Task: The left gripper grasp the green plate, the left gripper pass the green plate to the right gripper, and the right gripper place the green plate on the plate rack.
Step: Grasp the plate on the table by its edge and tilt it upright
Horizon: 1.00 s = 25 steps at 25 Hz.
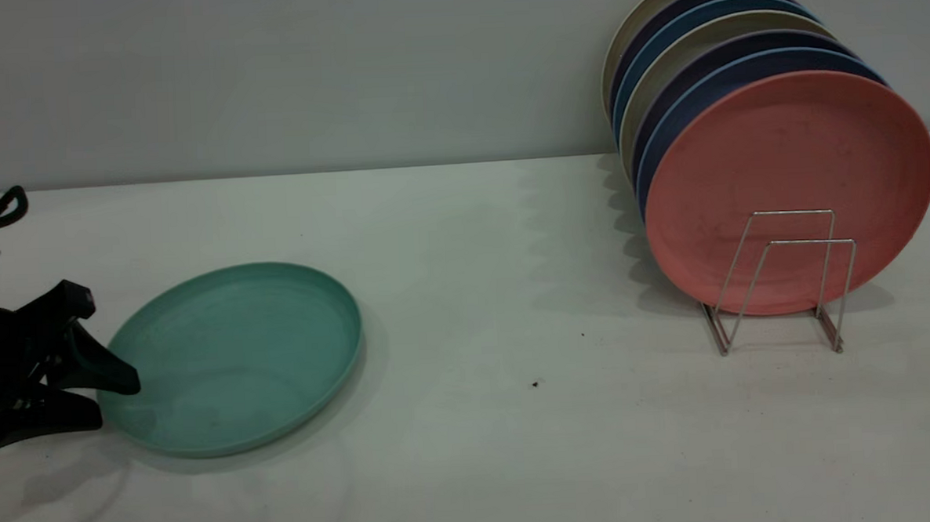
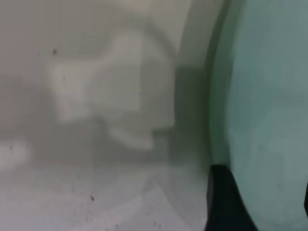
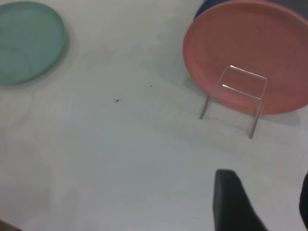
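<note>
Exterior view showed step one, the grasp: black two-fingered left tool (image 1: 118, 402) spread, straddling the near-left rim of the round matte teal-green plate (image 1: 238, 357), flat on the white worktop (image 1: 480, 433). Next it needed to clench, lift, and carry toward the right tool (image 3: 262, 207), which was raised and empty; the silver wire plate rack (image 1: 724, 341) stood well apart.

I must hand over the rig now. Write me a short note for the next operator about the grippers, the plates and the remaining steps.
Left gripper: jaws open around the near-left rim of the green plate, one above, one below; not closed.
Right gripper: raised above the table, jaws open, holding nothing.
Green plate lies on the table, left side.
Plate rack: right side, front slots free, salmon-pink plate frontmost in the stack.
Done: approach only. Left: grasp, handover, placing on rack.
</note>
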Motion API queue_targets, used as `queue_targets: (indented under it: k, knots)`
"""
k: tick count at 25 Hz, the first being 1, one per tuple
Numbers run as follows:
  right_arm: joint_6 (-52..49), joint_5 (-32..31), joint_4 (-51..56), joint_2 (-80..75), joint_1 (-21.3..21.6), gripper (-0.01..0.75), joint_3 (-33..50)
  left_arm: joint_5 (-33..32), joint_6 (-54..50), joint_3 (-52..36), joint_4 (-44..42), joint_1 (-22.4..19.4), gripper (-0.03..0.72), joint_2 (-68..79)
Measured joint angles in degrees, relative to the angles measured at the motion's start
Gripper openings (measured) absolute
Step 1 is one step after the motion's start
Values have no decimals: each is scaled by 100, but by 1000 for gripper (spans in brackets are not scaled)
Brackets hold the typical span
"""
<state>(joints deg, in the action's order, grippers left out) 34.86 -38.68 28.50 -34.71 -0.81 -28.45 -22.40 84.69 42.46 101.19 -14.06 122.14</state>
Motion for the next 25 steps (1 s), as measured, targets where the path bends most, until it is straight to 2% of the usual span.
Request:
queue_targets:
  k: [5, 8, 11, 16, 18, 25]
  knots:
    - [0, 0, 0, 0, 0, 362, 0, -31, 14, 126, 10, 0, 428, 183]
    - [0, 4, 11, 0, 0, 362, 0, -67, 14, 203, 10, 0, 400, 285]
    - [0, 4, 39, 0, 0, 362, 0, -62, 14, 249, 10, 0, 321, 335]
    - [0, 4, 115, 0, 0, 362, 0, -50, 84, 267, 16, 0, 101, 340]
    - [0, 4, 178, 0, 0, 362, 0, -19, 145, 285, 23, 0, 38, 340]
    - [-6, -12, 489, 0, 0, 362, 0, 156, 191, 367, -6, 0, 19, 307]
